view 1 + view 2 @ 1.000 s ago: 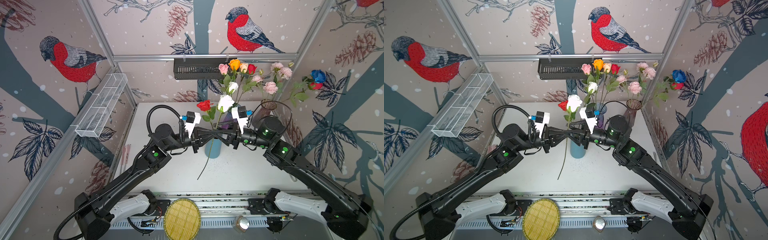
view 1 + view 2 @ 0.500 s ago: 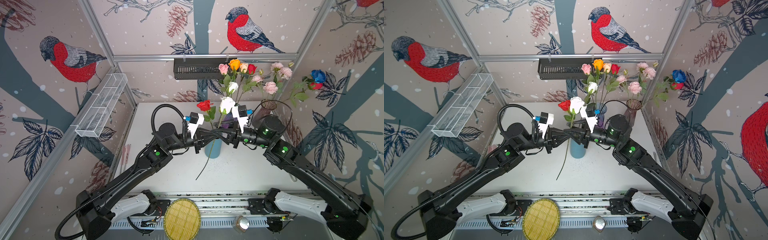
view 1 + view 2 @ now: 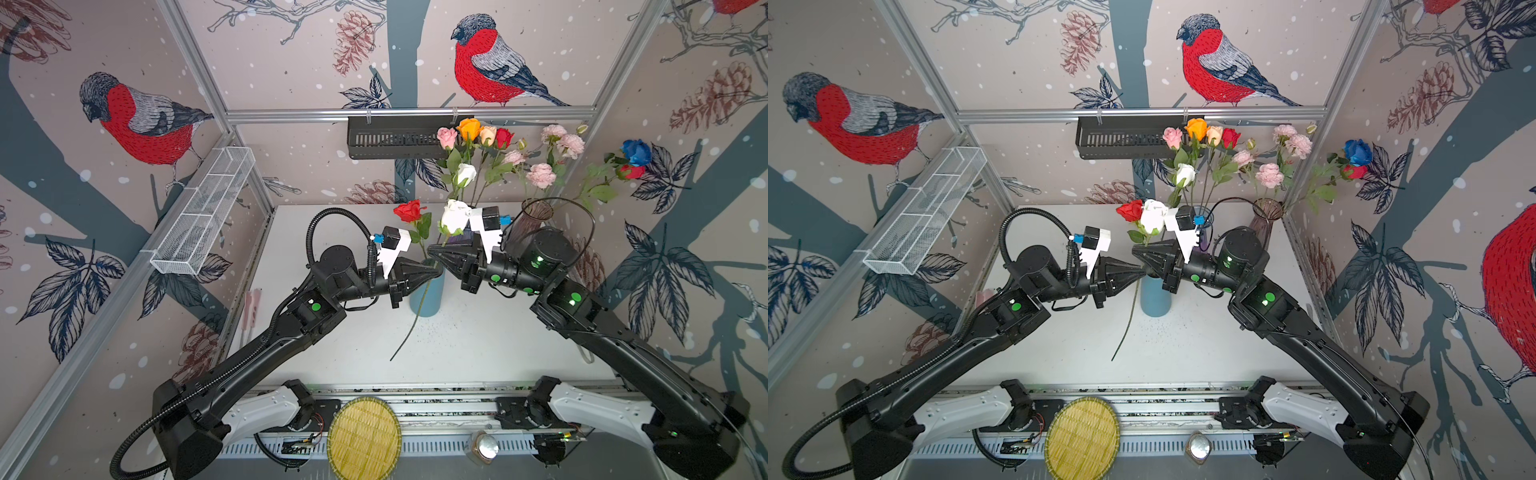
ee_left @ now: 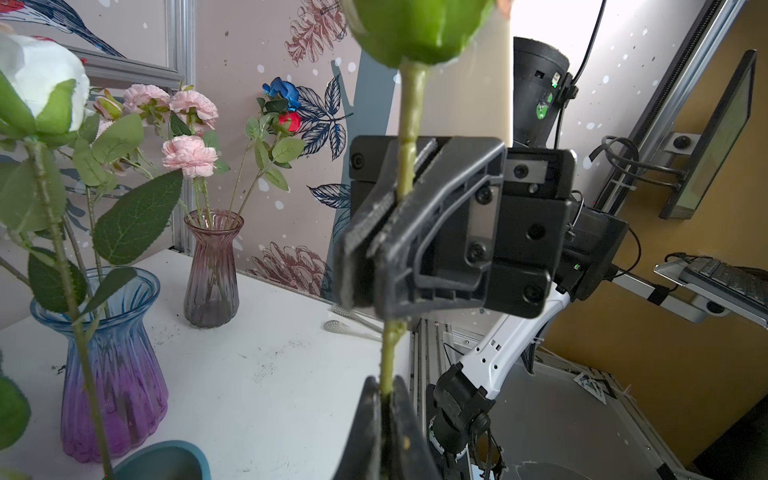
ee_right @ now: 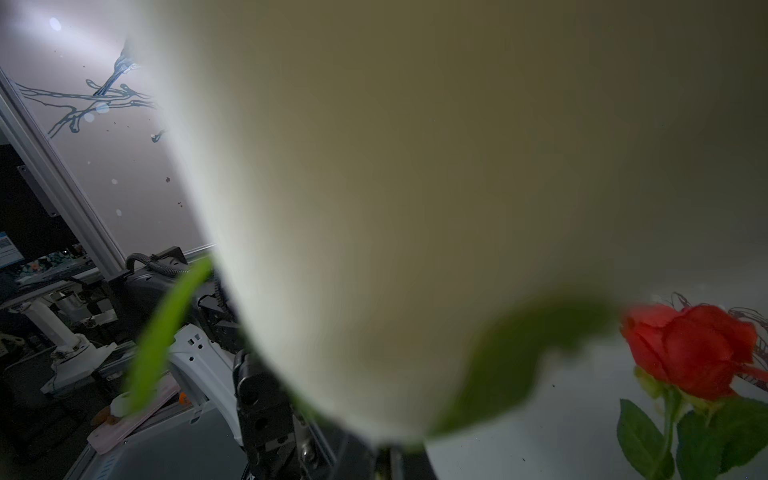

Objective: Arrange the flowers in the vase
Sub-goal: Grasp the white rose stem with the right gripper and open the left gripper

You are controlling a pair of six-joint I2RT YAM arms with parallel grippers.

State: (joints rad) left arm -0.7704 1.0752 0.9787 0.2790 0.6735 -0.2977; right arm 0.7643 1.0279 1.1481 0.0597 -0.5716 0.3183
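White rose (image 5: pixel 374 199) — seemingly — blocks right wrist view.

Left claw (image 3: pixel 435 272): mine, pinched shut on the white rose (image 3: pixel 455 216) by its stem (image 3: pixel 409 331).
Right claw (image 3: pixel 433 250): mine, closed on that stem, at 12 o'clock of my left.
Stem tail: hangs toward 7 o'clock, crossing the teal vase (image 3: pixel 432 297).

You're in a robot lab cell: aluminium frame (image 3: pixel 291 114), bird-print panels (image 3: pixel 291 54), monitor (image 4: pixel 715 137) and keyboard (image 4: pixel 727 283) just outside.
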